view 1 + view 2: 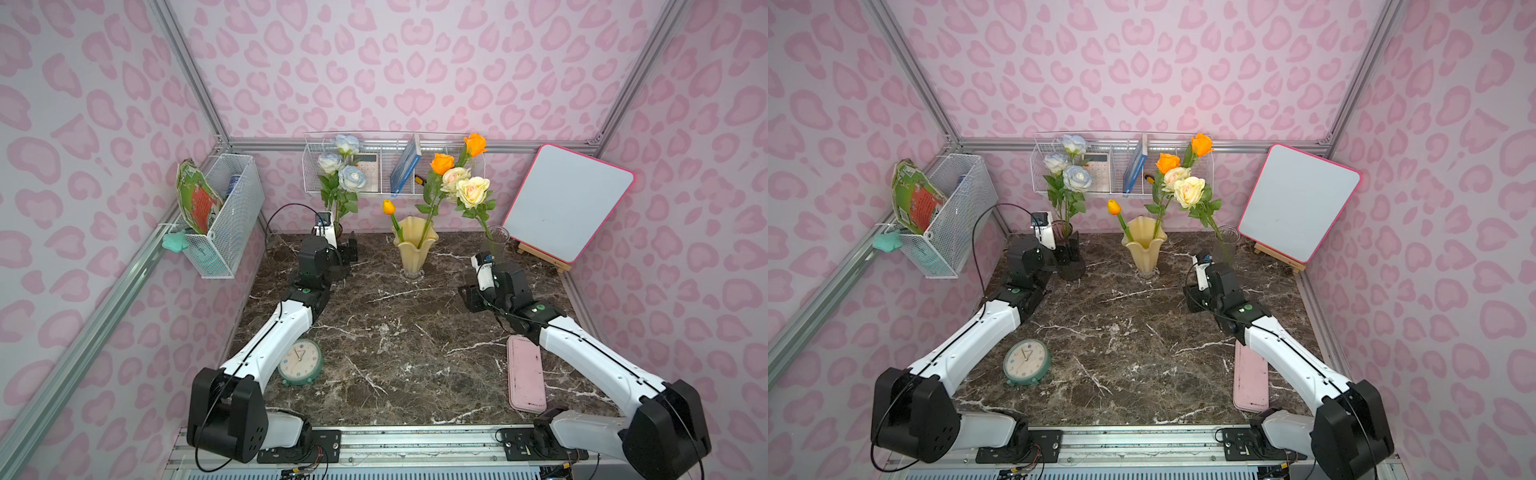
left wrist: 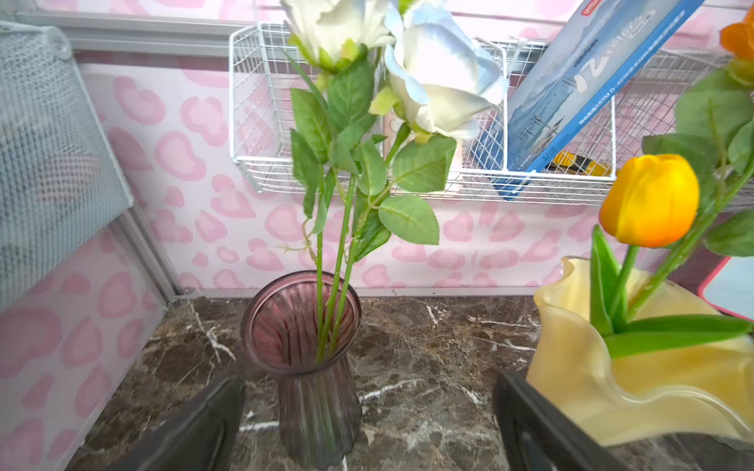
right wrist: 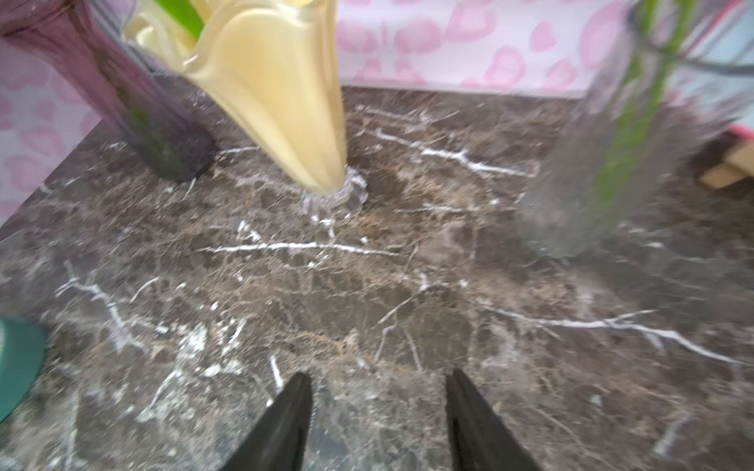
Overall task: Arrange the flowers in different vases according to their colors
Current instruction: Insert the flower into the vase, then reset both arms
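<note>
Flowers all stand in vases along the far edge. White-bluish roses [image 1: 345,166] sit in the purple vase [image 2: 302,367], far left, w/ three stems down its neck. The orange tulip [image 1: 388,206] is in the yellow vase [image 1: 415,249], far centre. At least one of the orange roses [image 1: 441,163] has its stem in there too. Cream-yellow roses [image 1: 473,191] rise from the clear vase [image 1: 496,241], far right. Colours look sorted, so prob. near done.

Handling: flowers should be v. light, w/ thin, smooth, springy stems and soft heads that crush. Best hold is the bare stem just above a vase rim and below the leaves, not the bloom. Vases are glass, i.e. fragile and slick, and top-heavy w/ tall stems, so a side nudge could tip one.

The left gripper [image 2: 369,381] is spread wide w/ one jaw either side of the purple vase's lower body. It grips nothing, and gaps show both sides. The right gripper [image 3: 377,391] is parted about halfway and empty, low over the bare marble tabletop [image 1: 395,332], just near of the clear vase.

Further out are a green clock [image 1: 300,360] near left, a pink tray [image 1: 525,374] near right and a whiteboard [image 1: 567,201] far right.
</note>
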Motion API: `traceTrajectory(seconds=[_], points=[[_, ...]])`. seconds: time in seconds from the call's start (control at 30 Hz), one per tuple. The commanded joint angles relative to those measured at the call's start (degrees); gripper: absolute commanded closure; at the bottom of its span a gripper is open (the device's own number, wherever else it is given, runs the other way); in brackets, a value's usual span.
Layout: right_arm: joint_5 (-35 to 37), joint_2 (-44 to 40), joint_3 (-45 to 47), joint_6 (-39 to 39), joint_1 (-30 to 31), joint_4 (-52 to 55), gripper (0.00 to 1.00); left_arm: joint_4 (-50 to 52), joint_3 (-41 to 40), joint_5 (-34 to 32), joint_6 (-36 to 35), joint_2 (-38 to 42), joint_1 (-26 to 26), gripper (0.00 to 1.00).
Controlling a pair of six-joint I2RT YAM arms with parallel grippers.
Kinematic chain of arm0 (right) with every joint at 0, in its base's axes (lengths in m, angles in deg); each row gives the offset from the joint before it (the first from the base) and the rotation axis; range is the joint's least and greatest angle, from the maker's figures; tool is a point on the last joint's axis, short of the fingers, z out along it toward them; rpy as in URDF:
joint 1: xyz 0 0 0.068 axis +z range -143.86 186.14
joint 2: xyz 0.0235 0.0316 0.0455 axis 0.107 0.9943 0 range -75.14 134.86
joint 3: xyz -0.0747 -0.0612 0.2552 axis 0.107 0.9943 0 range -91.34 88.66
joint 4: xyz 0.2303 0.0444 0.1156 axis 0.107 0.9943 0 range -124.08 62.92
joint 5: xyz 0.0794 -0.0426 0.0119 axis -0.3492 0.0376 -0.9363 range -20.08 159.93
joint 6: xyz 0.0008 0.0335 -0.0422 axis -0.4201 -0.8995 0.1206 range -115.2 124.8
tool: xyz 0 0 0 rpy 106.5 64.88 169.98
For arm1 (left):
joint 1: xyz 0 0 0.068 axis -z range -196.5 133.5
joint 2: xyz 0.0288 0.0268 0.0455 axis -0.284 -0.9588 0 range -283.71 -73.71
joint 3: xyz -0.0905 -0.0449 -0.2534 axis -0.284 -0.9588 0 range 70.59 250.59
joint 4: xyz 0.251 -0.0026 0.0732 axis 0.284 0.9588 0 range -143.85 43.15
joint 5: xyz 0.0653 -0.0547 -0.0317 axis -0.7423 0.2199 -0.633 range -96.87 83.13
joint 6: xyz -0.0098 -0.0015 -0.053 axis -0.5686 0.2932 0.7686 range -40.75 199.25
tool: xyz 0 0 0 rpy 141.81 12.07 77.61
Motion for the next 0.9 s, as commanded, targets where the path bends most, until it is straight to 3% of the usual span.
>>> traceTrajectory(seconds=[0.0, 0.13, 0.2, 0.3, 0.5, 0.67, 0.87], points=[[12.5, -3.1, 2.8, 3.8, -1.2, -9.0, 0.36, 11.9, -1.8, -1.2, 6.0, 3.8, 0.4, 0.01], [17.7, -6.3, 6.3, 5.2, -4.5, -13.4, 0.29, 16.1, -5.5, -8.1, 9.7, 8.9, 0.3, 0.01], [19.4, -7.7, 9.2, 4.9, -7.2, -17.3, 0.11, 15.7, -8.7, -13.1, 10.4, 11.3, 0.3, 0.01], [20.5, -8.3, 13.4, 4.1, -10.5, -23.1, 0.02, 10.8, -15.3, -19.5, 8.2, 15.0, 0.1, 0.01], [23.5, -7.4, 24.2, 5.2, -14.1, -40.6, 0.01, -6.8, -27.9, -23.6, 2.1, 15.1, -2.5, 0.01], [24.0, -2.2, 33.9, 9.7, -19.2, -62.0, 0.01, -17.1, -31.3, -25.3, -0.3, 6.2, -5.3, 0.01], [18.3, 2.7, 39.8, 9.4, -24.2, -72.5, 0.01, -38.6, -38.2, -25.3, -3.8, -3.4, -5.9, 0.01]])
